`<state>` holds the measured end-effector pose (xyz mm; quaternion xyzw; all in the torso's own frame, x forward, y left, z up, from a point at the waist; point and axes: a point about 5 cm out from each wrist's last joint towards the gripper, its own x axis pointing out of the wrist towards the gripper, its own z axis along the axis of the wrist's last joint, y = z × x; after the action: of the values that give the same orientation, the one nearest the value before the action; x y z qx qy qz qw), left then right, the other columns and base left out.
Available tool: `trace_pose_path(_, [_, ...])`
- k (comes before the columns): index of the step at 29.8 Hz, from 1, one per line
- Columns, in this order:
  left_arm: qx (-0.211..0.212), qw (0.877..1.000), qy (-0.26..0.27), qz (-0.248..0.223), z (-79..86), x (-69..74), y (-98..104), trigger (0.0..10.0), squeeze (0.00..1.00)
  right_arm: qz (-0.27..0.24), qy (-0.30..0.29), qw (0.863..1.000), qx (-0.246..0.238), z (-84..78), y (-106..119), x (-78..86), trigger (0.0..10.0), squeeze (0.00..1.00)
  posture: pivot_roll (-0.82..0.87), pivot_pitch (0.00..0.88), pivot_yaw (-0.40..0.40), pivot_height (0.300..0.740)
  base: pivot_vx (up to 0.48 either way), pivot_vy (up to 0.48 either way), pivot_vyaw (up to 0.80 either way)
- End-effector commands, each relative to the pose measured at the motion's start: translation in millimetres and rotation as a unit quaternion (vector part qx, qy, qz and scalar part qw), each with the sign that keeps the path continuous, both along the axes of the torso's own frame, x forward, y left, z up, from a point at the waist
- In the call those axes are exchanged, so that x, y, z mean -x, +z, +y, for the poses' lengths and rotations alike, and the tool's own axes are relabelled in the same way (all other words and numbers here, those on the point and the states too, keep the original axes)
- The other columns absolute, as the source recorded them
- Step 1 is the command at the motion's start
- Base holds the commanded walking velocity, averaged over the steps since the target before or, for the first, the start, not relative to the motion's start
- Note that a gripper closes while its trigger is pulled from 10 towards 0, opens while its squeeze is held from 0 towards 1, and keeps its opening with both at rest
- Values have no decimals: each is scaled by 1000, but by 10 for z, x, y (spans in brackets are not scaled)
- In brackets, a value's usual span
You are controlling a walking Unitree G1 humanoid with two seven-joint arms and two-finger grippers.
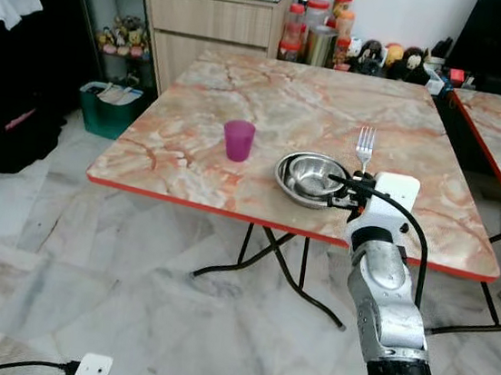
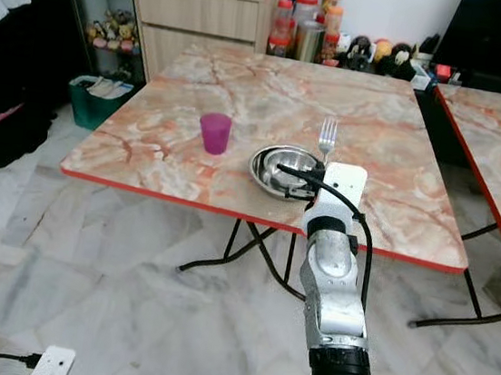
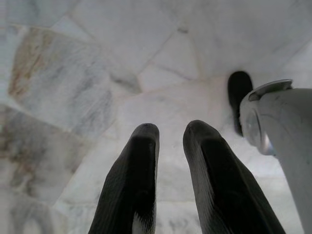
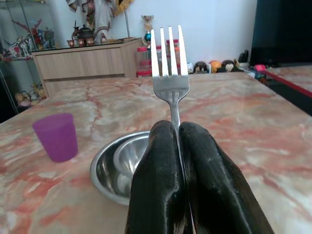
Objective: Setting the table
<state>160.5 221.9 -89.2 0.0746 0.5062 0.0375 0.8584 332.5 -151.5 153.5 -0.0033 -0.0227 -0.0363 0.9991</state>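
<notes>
We see the table (image 1: 242, 104) partly laid: a purple cup (image 1: 238, 139) stands left of centre in the head view, and nested steel bowls (image 1: 311, 178) sit just right of it near the front edge. Our right gripper (image 4: 176, 134) is clamped on the fork (image 4: 169, 63), tines pointing up and away, just right of the bowls. The fork is not yet set down; we judge laying it beside the bowls is what remains. Our left gripper (image 3: 168, 141) hangs idle over the floor (image 3: 73, 73), fingers slightly parted and empty.
</notes>
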Motion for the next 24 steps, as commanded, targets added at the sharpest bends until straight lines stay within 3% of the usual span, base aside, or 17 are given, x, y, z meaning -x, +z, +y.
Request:
trace_pose_path(1, [-3, 1000, 0, 1, -3, 1, -2, 10000, 0, -1, -7, 1000, -1, -38, 19, -12, 10000, 0, 32, 0, 24, 728, 251, 0, 0])
trace_pose_path(4, [-3, 1000, -1, 1, -3, -3, 0, 10000, 0, 2, -8, 1000, -3, -40, 15, -17, 10000, 0, 32, 0, 24, 728, 264, 0, 0])
trace_pose_path(8, [-2, 1000, -1, 0, -2, -7, 2, 10000, 0, 4, -9, 1000, -4, -38, 14, -25, 10000, 0, 31, 0, 24, 728, 287, 0, -677])
trace_pose_path(24, [-1, 1000, -4, 3, -3, 7, -4, 10000, 0, 3, 1, 1000, 1, -6, -4, -1, 10000, 0, 32, 0, 24, 728, 293, 0, 0])
